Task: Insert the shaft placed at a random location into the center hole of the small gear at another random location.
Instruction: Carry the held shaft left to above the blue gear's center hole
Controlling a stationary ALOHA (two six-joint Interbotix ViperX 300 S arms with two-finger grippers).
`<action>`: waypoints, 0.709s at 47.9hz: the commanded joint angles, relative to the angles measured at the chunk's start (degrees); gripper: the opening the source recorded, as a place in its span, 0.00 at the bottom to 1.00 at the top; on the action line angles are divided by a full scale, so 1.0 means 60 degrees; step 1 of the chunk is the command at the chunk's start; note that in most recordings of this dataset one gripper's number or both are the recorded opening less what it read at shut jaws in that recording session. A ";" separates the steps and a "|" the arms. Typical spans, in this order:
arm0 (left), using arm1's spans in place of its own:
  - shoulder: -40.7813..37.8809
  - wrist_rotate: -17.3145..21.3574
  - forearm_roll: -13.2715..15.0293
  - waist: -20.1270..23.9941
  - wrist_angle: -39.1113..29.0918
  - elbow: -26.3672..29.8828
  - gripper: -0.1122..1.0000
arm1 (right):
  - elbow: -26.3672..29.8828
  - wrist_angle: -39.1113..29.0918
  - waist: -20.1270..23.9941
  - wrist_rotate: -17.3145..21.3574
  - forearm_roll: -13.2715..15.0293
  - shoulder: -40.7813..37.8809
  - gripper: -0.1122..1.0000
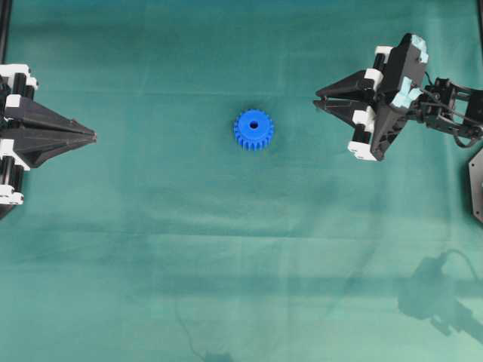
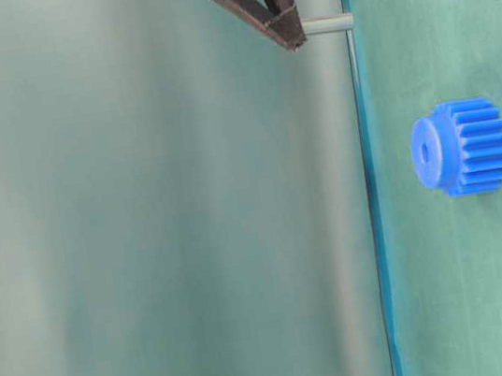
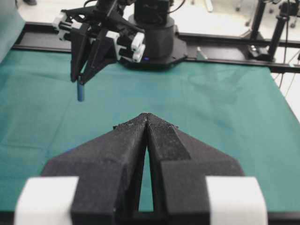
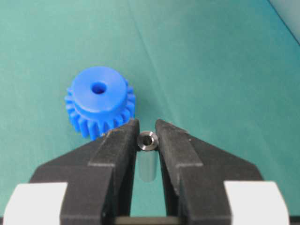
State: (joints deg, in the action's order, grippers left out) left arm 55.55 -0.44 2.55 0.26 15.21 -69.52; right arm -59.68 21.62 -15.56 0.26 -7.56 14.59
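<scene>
The right gripper [image 4: 146, 131] is pinching the shaft [image 4: 147, 140] upright, hanging above the cloth [image 1: 151, 249] beside the small gear [image 1: 253, 130]; the left gripper [image 3: 147, 116] is sitting closed, well apart.

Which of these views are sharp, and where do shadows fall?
Overhead: even light, arm shadows on the cloth at lower right. Right wrist: small gear and shaft crisp, near fingers soft. Left wrist: bright background, own fingers grainy.
</scene>
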 commanded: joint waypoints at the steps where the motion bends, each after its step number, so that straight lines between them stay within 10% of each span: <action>1: -0.0044 -0.0029 0.0015 0.0015 0.0059 0.0103 0.10 | 0.0396 0.0161 0.0117 -0.0015 0.0029 -0.0132 0.23; 34: -0.0044 -0.0029 0.0015 0.0015 0.0103 0.0103 0.10 | 0.2900 0.0146 0.0674 -0.0015 0.0015 -0.2227 0.23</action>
State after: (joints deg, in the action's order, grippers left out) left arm 55.55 -0.53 2.55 0.26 15.21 -69.52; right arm -44.03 22.06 -11.78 0.26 -7.47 0.97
